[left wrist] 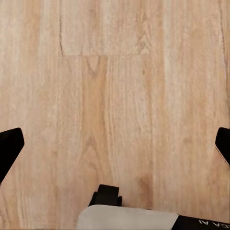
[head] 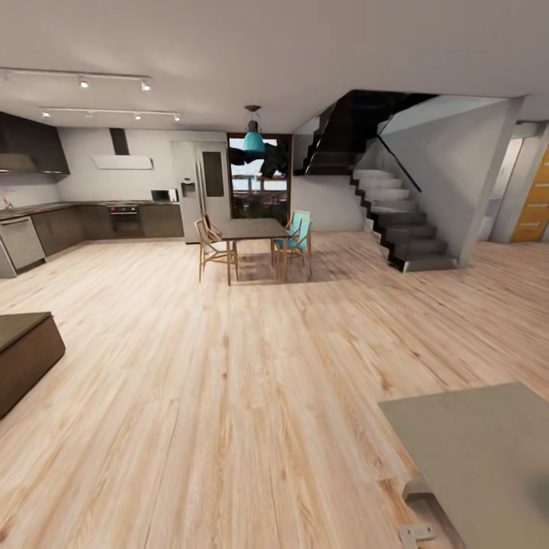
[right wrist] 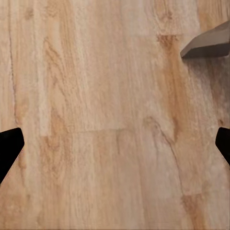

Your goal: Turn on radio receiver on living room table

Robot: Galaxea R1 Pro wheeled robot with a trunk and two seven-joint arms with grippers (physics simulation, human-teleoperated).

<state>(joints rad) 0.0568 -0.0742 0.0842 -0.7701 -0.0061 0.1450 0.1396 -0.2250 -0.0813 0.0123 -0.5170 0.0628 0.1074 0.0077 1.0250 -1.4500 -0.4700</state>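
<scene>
Below the left gripper, in the left wrist view, lies light wood plank floor. Its two dark fingertips sit at opposite edges of that view, set wide apart with nothing between them. A dark caster and a pale part of the robot base show just beneath the gripper.

The right gripper likewise hangs over bare planks, its fingers spread wide and holding nothing. A grey-taupe corner of the table shows ahead of this gripper and to one side, apart from both fingertips.

From the head view, the table is the glossy grey slab closest to the robot on its right side. The part of its top that shows carries no object, so the radio receiver's position cannot be told. Further off across the floor stand a dining table with wooden and turquoise chairs, a kitchen counter, a refrigerator, and a dark staircase. A dark low bench sits on the robot's left.
</scene>
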